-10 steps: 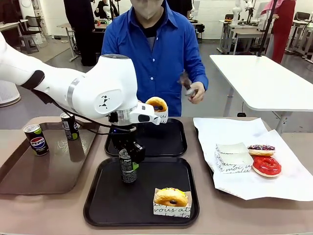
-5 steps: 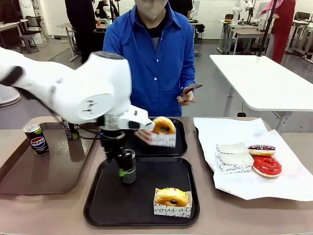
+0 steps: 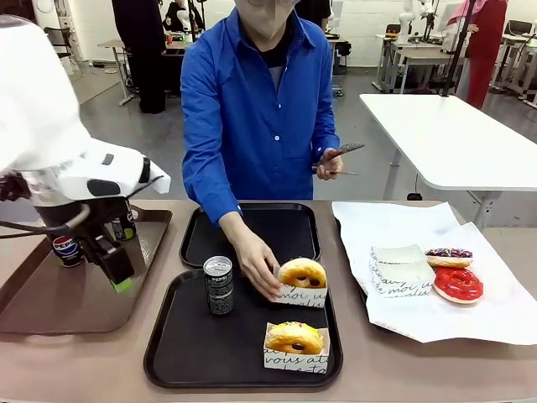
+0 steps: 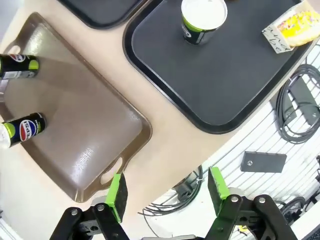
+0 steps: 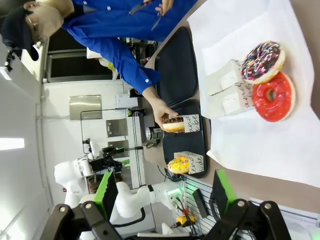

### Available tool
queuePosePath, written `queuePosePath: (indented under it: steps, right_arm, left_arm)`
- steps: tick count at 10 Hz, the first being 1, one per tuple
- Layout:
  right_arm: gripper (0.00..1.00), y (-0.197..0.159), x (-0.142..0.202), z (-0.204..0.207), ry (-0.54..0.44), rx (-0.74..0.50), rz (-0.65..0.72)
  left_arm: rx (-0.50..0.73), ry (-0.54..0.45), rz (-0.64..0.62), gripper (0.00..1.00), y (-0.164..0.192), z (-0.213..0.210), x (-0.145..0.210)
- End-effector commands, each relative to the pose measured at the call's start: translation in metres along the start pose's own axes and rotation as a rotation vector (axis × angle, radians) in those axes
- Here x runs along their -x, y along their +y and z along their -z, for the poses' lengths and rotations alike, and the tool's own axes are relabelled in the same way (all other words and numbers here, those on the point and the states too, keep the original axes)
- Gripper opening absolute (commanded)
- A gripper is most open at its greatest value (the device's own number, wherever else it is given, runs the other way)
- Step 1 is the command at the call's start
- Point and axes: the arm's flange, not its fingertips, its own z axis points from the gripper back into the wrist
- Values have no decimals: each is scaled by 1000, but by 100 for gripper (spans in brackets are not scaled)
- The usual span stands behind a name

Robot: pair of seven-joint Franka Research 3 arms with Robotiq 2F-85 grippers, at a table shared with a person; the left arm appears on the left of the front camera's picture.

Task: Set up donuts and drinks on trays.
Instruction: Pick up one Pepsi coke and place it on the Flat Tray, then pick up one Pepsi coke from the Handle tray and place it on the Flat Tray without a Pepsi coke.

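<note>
A dark can stands upright on the near black tray, free of any grip. My left gripper hangs open to its left, over the brown tray's near edge; in the left wrist view the left gripper has nothing between its pads, and the can is farther off. A sleeved yellow donut lies on the near tray. The person's hand holds a second sleeved donut just above it. The far black tray is bare. My right gripper is open, high above the table.
The brown tray at left carries two Pepsi cans. White paper at right holds a sprinkled chocolate donut, a red donut and empty sleeves. The person's other hand holds tongs.
My left gripper let go of the can on the near tray and drew back left over the brown tray. The person's hand carried a donut from the far tray to the near one.
</note>
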Motion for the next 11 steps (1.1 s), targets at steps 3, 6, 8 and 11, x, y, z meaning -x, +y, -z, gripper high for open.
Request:
queuePosePath:
  steps: [3, 6, 8, 11]
  right_arm:
    - [100, 1, 0, 0, -6, -14, -2]
    - [100, 1, 0, 0, -6, -14, -2]
    - [100, 1, 0, 0, -6, -14, -2]
    - [100, 1, 0, 0, -6, -14, -2]
  left_arm:
    - [0, 0, 0, 83, 0, 0, 0]
    - [0, 0, 0, 83, 0, 0, 0]
    - [0, 0, 0, 83, 0, 0, 0]
    - [0, 0, 0, 83, 0, 0, 0]
